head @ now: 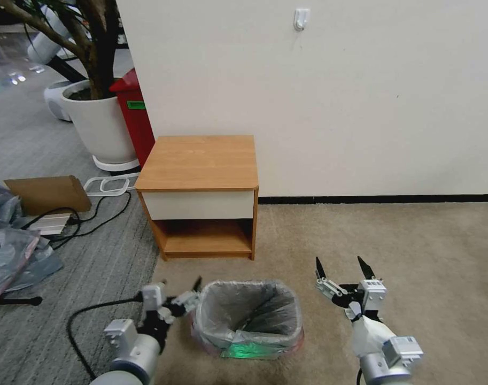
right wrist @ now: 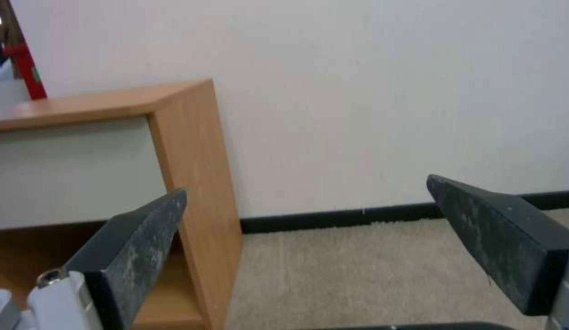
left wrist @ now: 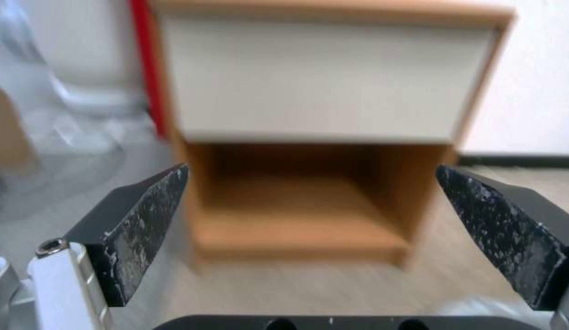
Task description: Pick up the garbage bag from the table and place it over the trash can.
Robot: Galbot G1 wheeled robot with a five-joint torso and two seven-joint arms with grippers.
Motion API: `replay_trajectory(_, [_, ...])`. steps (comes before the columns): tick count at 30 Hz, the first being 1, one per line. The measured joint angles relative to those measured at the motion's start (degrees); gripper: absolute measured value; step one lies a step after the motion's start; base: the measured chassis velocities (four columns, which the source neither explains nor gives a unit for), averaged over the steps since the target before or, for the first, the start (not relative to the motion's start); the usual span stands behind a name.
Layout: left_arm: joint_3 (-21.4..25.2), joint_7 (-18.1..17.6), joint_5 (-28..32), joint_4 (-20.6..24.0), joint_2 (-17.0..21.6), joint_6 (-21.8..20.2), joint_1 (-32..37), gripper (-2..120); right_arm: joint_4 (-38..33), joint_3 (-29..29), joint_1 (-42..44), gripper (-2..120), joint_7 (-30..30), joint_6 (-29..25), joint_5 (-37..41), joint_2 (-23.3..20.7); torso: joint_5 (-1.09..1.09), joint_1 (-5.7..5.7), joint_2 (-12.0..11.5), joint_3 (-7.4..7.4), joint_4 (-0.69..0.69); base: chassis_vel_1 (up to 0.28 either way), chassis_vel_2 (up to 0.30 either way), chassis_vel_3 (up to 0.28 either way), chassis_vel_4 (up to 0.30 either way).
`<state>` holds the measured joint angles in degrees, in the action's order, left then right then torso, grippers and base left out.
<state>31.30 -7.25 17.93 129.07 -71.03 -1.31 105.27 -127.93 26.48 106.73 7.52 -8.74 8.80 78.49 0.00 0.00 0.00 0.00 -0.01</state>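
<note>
On the carpet, before the nightstand: the trash can [head: 249, 321] is standing with the garbage bag [head: 238, 310] already lining it, the crinkled grey film folding over the rim and a pinkish edge bunching around the base.

Bag position: it is sitting in and over the can, mouth opening upward, not on the table [head: 201, 160]; the wooden surface is carrying nothing.

Bag axis: the open mouth is running slightly longer across the robot's front, from left to right, than front to back; the film is sagging lower on the robot-facing side, where a green glow is showing through.

Left gripper [head: 187, 299]: it is hovering just beside the can's left rim, close to the plastic; whether it is touching cannot be told. Its fingers [left wrist: 144, 220] are spreading wide and gripping nothing, and they are pointing toward the open lower shelf.

Right gripper [head: 344, 270]: it is hanging over bare carpet to the right of the can, apart from the bag. Its fingers [right wrist: 131, 256] are gaping wide and empty, aiming toward the wall and the nightstand's side panel.

Nearer arm: the left one is lying closer to the bag; the bag is lying to its right, and to the left of the right gripper.

Judgement: the covering appears nearly or fully done.
</note>
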Motion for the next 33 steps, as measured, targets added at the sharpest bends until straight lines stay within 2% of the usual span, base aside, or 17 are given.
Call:
replay_trajectory(1, [0.00, 0.00, 0.00, 0.00, 0.00, 0.00, 0.00, 100, 0.00, 0.00, 0.00, 100, 0.00, 0.00, 0.00, 0.00, 0.00, 0.00, 0.00, 0.00, 0.00, 0.000, 0.000, 0.000, 0.000])
replay_trajectory(5, [5.00, 0.04, -5.76, 0.39, -0.74, 7.35, 3.93, 100, 0.22, 0.37, 3.27, 100, -1.02, -5.39, -0.14, 1.70, 0.00, 0.00, 0.00, 0.00, 0.00, 0.000, 0.000, 0.000, 0.000])
replay_trajectory(8, [6.12, 0.05, -7.73, 1.17, -1.79, 9.51, 6.44, 100, 0.84, 0.92, 4.91, 100, -1.66, -7.86, -0.73, 2.60, 0.01, 0.00, 0.00, 0.00, 0.01, 0.000, 0.000, 0.000, 0.000])
replay_trajectory(14, [5.83, 0.53, -7.90, 3.15, -2.47, 10.38, 11.55, 100, 1.75, 1.52, 6.93, 100, -1.76, -11.95, -1.82, 3.67, 0.00, 0.00, 0.00, 0.00, 0.01, 0.000, 0.000, 0.000, 0.000])
replay_trajectory(33, [5.66, 0.54, -7.63, 3.36, -2.27, 9.95, 12.18, 100, 1.86, 1.64, 6.92, 100, -0.01, -11.83, -4.02, 4.15, 0.00, 0.00, 0.00, 0.00, 0.01, 0.000, 0.000, 0.000, 0.000])
